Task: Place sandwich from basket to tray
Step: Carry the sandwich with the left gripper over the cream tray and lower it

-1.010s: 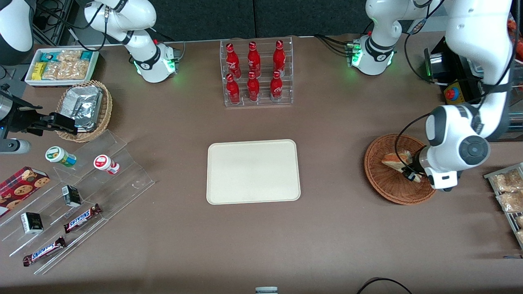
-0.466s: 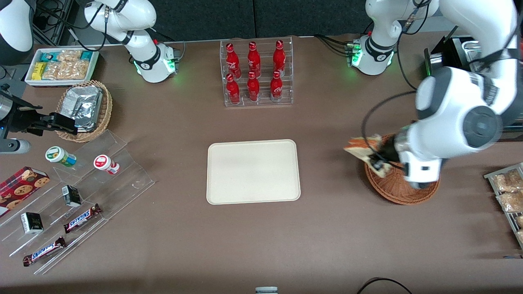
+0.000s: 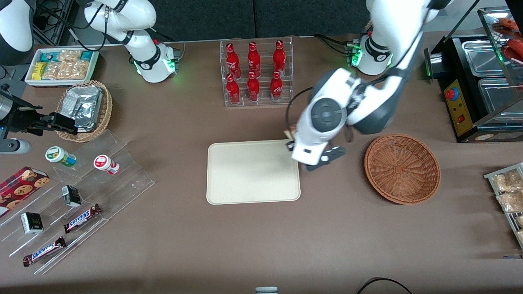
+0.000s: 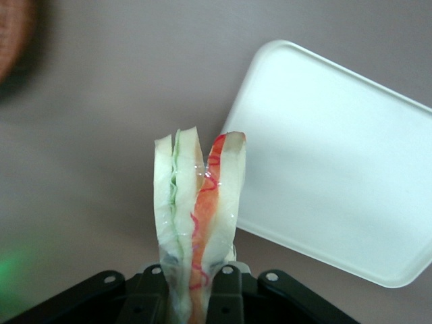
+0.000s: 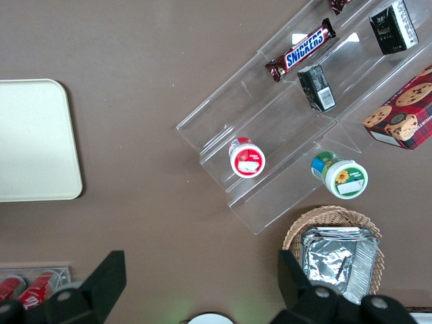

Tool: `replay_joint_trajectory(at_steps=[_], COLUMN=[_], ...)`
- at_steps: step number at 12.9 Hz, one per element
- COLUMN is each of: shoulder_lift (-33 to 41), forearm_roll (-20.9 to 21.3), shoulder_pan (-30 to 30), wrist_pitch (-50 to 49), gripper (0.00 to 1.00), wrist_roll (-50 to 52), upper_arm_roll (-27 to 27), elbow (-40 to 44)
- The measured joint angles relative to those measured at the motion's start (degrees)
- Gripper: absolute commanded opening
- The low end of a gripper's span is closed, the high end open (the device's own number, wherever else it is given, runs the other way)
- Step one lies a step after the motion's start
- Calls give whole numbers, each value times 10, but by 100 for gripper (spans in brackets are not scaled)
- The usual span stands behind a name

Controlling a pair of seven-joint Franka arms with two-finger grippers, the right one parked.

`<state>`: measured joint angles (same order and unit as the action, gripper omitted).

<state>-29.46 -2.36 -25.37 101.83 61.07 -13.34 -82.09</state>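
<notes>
Jaws clamped on the sandwich [image 4: 197, 216], pinching it low near the base of the wedge so the filling edge sticks up and out in the wrist view. Gripper [image 4: 197, 290] hanging in the air just off the corner of the tray [image 3: 251, 171] that faces the bottle rack and the working arm's end of the bench, so the sandwich is up off everything, not yet over the middle of the tray. Only a sliver of sandwich peeking out past the wrist in the front view [image 3: 290, 134]. Looks like a light, squishy thing: pale bread slices, red and orange layer on one side, green on the other, slices splaying apart a bit at the free end. Seems to be wrapped in clear film, judging by the shine, so probably a bit slippery. Squeezing across the flat faces like this makes sense, since grabbing by the layered edge would likely just push the filling out. Too hard a squeeze would probably dent the bread; too loose and it might slide in the film. Basket [image 3: 402, 168] sitting empty toward the working arm's end of the bench, well apart from the gripper. Tray bare and flat, low rim, so setting down gently anywhere inside should do, ideally lowering close before letting go so the wedge doesn't flop over.
</notes>
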Motion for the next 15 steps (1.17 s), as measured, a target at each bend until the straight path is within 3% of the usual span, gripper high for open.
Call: replay_joint_trajectory(at_steps=[7,11,12,13,14,15], shoulder_lift=[-144,-206,-217,-225,-228,-229], forearm_roll=[60,86,86,86,86,86], shoulder_pan=[-64,-84,-86,-86,-86,-86], wrist_pitch=[161,236,242,240,239,239], gripper=[0,0,12,61,92,100], wrist_roll=[-145,-165,-166,-166,-166,-166], upper_arm_roll=[1,1,1,1,1,1], elbow=[48,56,65,76,83,86])
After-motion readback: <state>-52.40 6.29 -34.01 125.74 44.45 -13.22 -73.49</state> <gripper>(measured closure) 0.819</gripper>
